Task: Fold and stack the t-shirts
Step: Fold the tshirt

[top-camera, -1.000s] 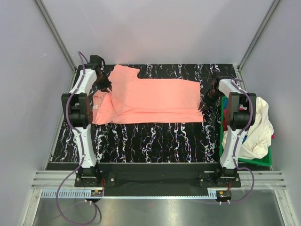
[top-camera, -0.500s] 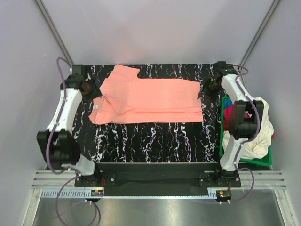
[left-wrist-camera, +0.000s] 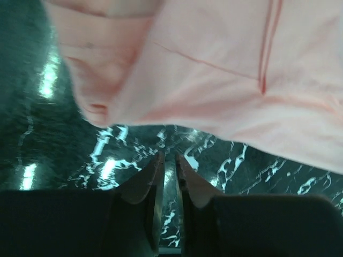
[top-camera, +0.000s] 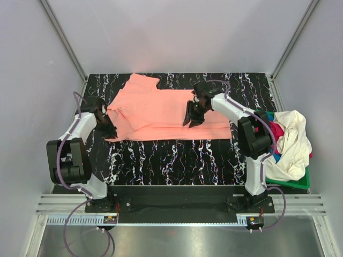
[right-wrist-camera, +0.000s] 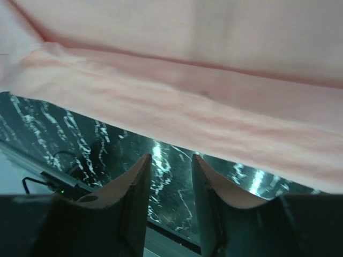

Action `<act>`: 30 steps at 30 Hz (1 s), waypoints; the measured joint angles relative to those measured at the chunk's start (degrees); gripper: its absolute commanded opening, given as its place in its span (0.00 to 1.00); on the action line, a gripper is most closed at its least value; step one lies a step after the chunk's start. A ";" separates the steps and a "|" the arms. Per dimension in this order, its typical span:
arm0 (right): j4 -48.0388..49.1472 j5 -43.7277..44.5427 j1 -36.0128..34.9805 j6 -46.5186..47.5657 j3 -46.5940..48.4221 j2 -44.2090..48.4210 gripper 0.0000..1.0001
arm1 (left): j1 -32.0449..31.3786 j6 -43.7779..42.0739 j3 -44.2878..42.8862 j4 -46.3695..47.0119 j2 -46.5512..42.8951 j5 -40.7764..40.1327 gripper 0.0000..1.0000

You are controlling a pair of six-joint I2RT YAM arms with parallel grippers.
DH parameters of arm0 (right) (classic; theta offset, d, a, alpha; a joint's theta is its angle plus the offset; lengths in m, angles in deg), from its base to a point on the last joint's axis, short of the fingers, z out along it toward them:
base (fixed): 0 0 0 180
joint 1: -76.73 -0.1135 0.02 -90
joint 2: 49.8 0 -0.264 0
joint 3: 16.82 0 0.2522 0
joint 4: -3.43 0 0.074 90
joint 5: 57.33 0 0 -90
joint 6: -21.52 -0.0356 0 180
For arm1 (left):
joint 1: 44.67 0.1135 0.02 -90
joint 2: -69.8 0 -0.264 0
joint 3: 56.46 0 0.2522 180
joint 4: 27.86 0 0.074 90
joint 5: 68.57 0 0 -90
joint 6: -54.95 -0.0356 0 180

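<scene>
L end effector (top-camera: 109, 130) near-clenched, R end effector (top-camera: 191, 120) parted; both empty by salmon t-shirt (top-camera: 171, 107). Open L first, then pinch shirt's near hem evenly.

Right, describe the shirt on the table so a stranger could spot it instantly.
Start at the black, white-veined table in the overhead view. Across its far half lies the salmon-pink t-shirt. It is the only garment on the tabletop; the cream-white shirt and the others sit heaped in the green basket at the right edge.
</scene>
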 measured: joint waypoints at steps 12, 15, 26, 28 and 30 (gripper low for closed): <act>12.11 -9.92 -5.07 -7.30 4.09 -11.56 0.13 | 5.11 1.51 1.75 3.13 2.34 -0.76 0.15; 12.26 -10.19 -5.31 -7.91 5.90 -13.05 0.13 | 5.14 1.88 1.73 3.39 3.04 -1.97 0.15; 12.44 -10.12 -5.11 -7.78 10.29 -16.26 0.13 | 6.16 1.84 -2.51 3.37 10.69 -4.87 0.13; 12.31 -10.12 -5.01 -7.65 10.54 -16.87 0.13 | 6.16 1.84 -2.86 3.32 10.99 -5.03 0.13; 11.96 -10.12 -4.61 -7.61 10.95 -17.31 0.14 | 6.16 1.84 -3.32 3.08 11.13 -5.11 0.13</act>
